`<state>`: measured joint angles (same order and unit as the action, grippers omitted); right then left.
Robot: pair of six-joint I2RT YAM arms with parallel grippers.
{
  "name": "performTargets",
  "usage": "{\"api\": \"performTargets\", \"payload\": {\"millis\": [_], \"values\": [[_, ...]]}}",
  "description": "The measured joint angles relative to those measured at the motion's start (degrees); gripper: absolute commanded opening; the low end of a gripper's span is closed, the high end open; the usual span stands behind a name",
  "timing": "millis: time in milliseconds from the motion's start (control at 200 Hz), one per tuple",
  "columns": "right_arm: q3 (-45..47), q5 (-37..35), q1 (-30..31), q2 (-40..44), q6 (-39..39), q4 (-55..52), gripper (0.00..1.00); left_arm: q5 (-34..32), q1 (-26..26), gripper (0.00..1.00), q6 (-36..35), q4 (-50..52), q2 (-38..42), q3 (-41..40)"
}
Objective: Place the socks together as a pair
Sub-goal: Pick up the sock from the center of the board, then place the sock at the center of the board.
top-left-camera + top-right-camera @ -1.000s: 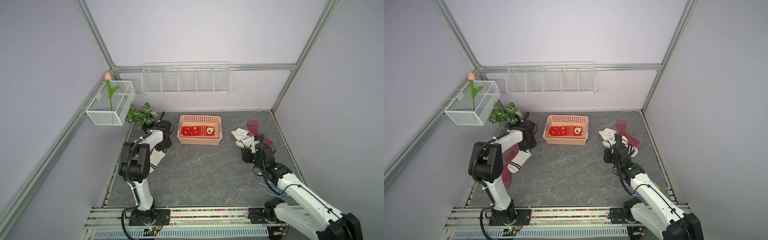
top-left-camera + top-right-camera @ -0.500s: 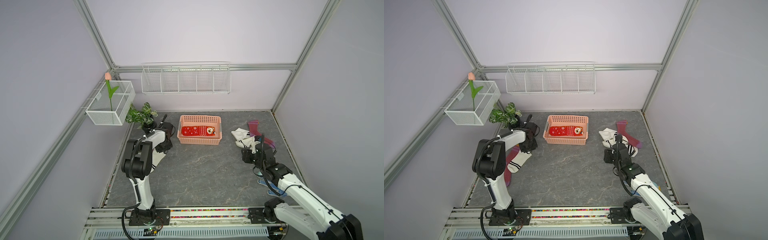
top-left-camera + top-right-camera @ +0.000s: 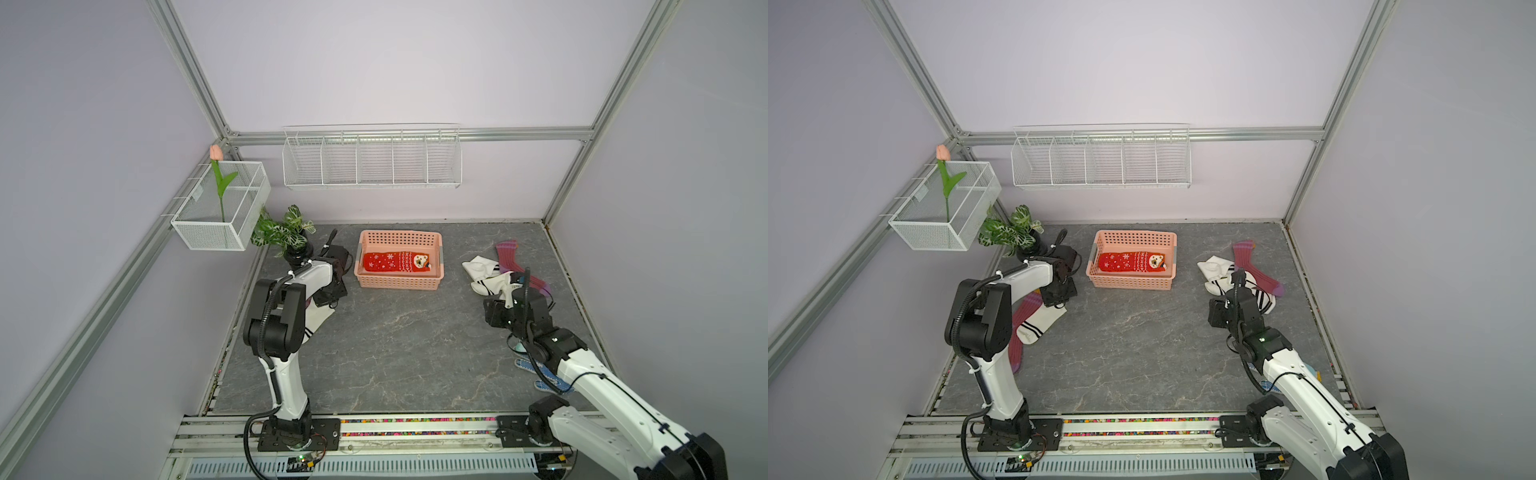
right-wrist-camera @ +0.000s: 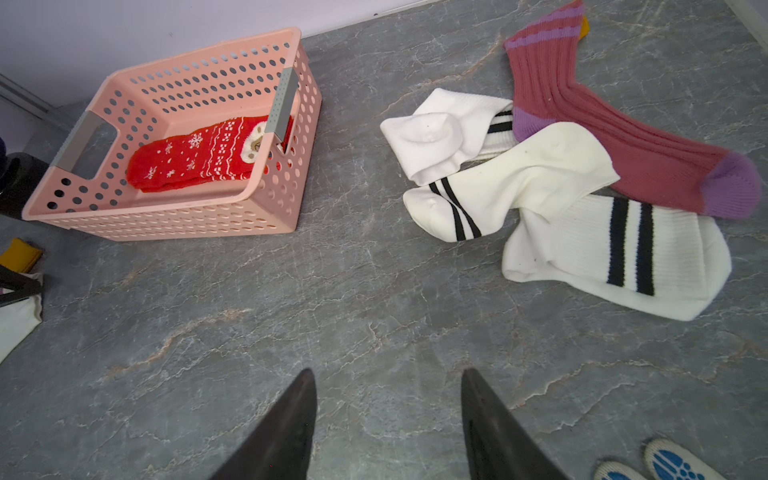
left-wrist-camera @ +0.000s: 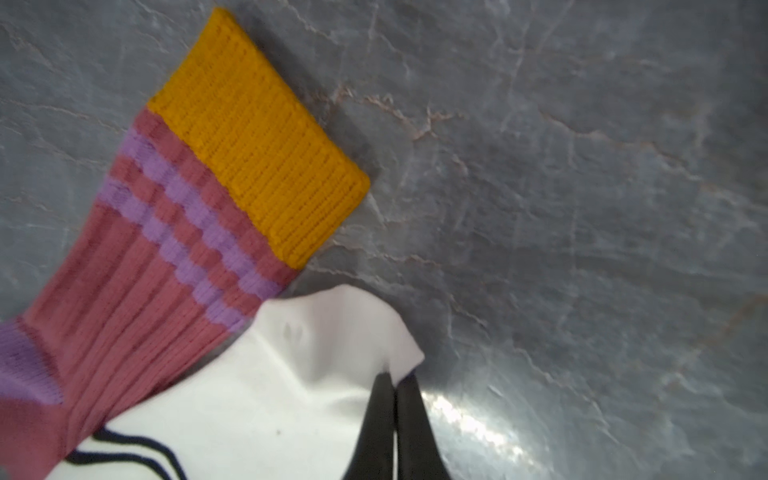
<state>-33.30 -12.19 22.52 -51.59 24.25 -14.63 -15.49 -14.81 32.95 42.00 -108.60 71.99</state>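
Left claw (image 5: 399,382) grips the white striped sock (image 5: 249,395) by its edge; lift it clear of the maroon sock (image 5: 137,270) alongside. Right claw (image 4: 388,376) stands open.

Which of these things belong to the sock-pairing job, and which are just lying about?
Job: red snowflake socks in the basket; maroon socks; white striped socks, one pinched by the left hand.
Lying about: potted plant; tulip; wire shelf; blue dotted footwear.
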Motion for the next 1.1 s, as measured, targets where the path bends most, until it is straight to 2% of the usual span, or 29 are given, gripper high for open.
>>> {"api": "performTargets", "payload": {"millis": [130, 375, 650, 830, 1100], "values": [[0.0, 0.0, 0.0, 1.2, 0.3, -0.7, 0.58, 2.3, -0.9, 0.0, 0.0, 0.1, 7.5, -3.2], [0.3, 0.0, 0.0, 3.4, 1.1, -1.4, 0.58, 9.8, -2.4, 0.0, -0.7, 0.0, 27.4, -11.2], [0.4, 0.0, 0.0, 5.3, 1.9, -2.8, 0.58, 20.6, -3.7, 0.0, -3.1, -0.7, 42.6, -13.6], [0.4, -0.7, 0.0, 7.1, 2.4, -4.0, 0.58, 22.9, -10.9, 0.0, -4.8, -1.0, 44.3, -12.8], [0.4, -2.4, 0.0, 10.3, 2.8, -6.3, 0.58, 19.0, -27.2, 0.0, -5.6, -0.7, 35.3, -5.4]]}}
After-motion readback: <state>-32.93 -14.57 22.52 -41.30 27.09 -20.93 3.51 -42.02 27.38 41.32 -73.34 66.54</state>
